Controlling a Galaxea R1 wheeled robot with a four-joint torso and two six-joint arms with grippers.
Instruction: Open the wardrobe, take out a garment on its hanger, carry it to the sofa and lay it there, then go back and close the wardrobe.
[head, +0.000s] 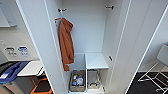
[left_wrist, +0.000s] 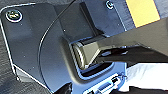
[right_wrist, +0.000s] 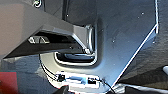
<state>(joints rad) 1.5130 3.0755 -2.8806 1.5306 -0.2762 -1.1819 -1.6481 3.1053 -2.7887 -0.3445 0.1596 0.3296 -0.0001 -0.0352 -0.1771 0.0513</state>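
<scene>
**Head view: wardrobe open, maroon jacket not inside**

Head view has me squarely facing the wardrobe (head: 87, 30), both doors swung wide. An orange jacket (head: 66, 43) hangs at the upper left of the frame from a white hanger (head: 58, 19) hooked on a peg. Lower centre sit a white inner shelf (head: 96, 61) and, to its left, a basket (head: 77, 81) of small items. I see no maroon varsity jacket among them, and no sofa in front of me.

Judging by that, the taking-out is behind me or has not started; I cannot settle which. The doors are not yet shut, so closing is plausibly the step in hand, and it calls for reaching each door's edge in turn.

Whether my left or right gripper is open or closed, I cannot tell from the wrist views.
</scene>
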